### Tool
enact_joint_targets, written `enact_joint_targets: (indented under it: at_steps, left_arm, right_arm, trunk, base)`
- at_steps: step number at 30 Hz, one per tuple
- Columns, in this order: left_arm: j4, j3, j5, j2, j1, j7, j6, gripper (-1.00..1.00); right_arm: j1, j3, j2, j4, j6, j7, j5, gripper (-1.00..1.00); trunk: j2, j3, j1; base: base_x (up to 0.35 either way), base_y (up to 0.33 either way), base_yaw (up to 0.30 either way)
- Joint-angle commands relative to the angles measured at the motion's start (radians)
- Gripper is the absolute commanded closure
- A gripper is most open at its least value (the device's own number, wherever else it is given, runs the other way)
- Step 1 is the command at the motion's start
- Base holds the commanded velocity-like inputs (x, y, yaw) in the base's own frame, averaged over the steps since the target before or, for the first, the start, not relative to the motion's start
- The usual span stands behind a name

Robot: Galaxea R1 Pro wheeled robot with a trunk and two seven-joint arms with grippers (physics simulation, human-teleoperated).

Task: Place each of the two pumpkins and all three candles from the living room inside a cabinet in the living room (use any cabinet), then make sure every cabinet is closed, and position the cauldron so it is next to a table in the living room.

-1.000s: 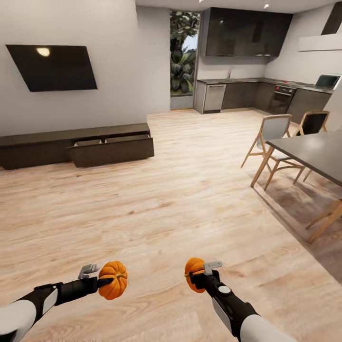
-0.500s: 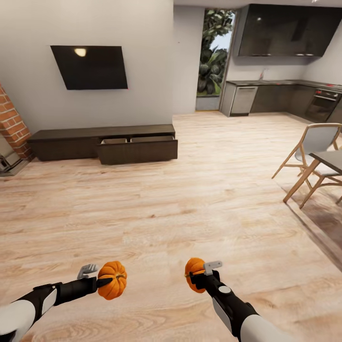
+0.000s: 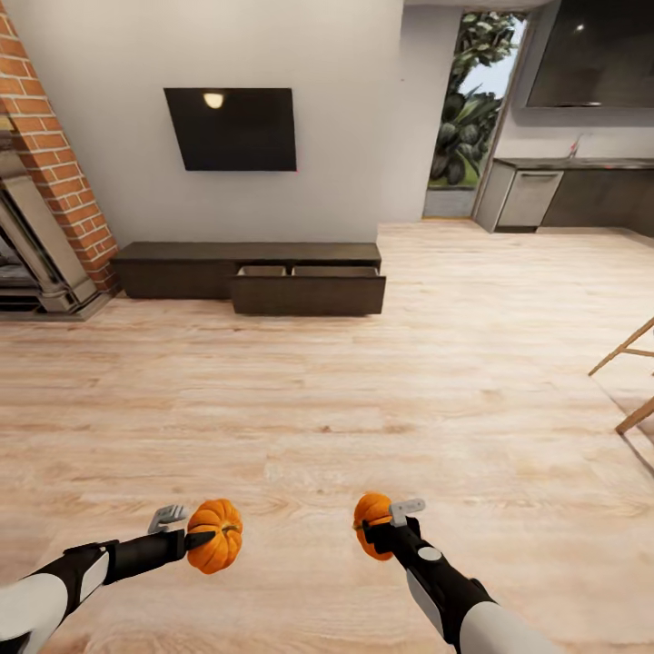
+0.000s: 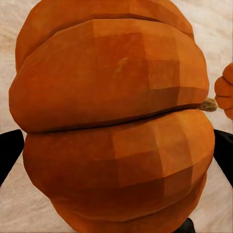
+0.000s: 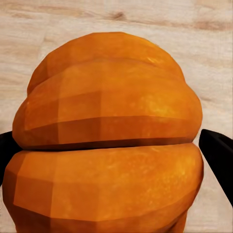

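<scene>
In the head view, the left gripper (image 3: 202,538) sits in the lower left of the frame, clamped on a bright-orange ribbed pumpkin (image 3: 216,536) held above the pale wood floor (image 3: 363,400). The right gripper (image 3: 377,531) sits lower centre-right, closed around the second pumpkin (image 3: 371,513), which shows just beyond its grey finger (image 3: 407,506). The two pumpkins are level with each other and well apart. In the left wrist view the held pumpkin (image 4: 116,121) bulges between black fingers (image 4: 9,150) at either edge of the picture, its tan stem (image 4: 209,104) pointing toward a sliver of the other pumpkin (image 4: 225,94). In the right wrist view the other pumpkin (image 5: 107,141) sits likewise between dark fingers (image 5: 218,155), with floor planks behind it. In the upper middle of the head view, the long low dark-brown cabinet (image 3: 182,263) stands against the white wall; its right part has a drawer (image 3: 309,286) pulled out, open at the top, and what lies inside cannot be told. A black screen (image 3: 232,127) hangs above the cabinet. A red brick fireplace (image 3: 50,191) fills the upper left, a window with green plants (image 3: 468,100) and grey kitchen units (image 3: 563,191) the upper right, and light wooden chair legs (image 3: 627,381) enter at the right edge.
</scene>
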Motion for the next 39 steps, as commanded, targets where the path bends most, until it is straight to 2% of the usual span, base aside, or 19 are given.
enact_joint_targets:
  at_steps: [1,9,15,30,39]
  left_arm:
    - [0.0,0.007,0.002,0.0,0.0,0.0,0.0,1.0]
    - [0.0,0.007,0.002,0.0,0.0,0.0,0.0,1.0]
    - [0.0,0.007,0.002,0.0,0.0,0.001,0.0,1.0]
    - [0.0,0.007,0.002,0.0,0.0,0.001,0.0,1.0]
    - [0.0,0.007,0.002,0.0,0.0,0.001,-0.001,1.0]
  right_arm:
    - [0.0,0.0,0.0,-0.001,0.0,-0.002,0.0,1.0]
    - [0.0,0.0,0.0,-0.001,0.0,-0.002,0.0,1.0]
    - [0.0,0.0,-0.001,-0.001,0.0,-0.002,0.0,1.0]
    - [0.0,-0.001,-0.001,-0.001,-0.005,-0.002,-0.001,1.0]
    - [0.0,-0.001,-0.002,-0.001,-0.005,-0.002,-0.001,1.0]
  trunk:
    - [0.0,0.0,0.0]
    - [0.0,0.0,0.0]
    - [0.0,0.0,0.0]
    - [0.0,0.009,0.0]
    - [0.0,0.009,0.0]
  base:
    - [0.336,0.0,0.288]
    - [0.337,0.0,0.269]
    - [0.337,0.0,0.046]
    - [0.337,0.0,-0.231]
    - [0.337,0.0,-0.025]
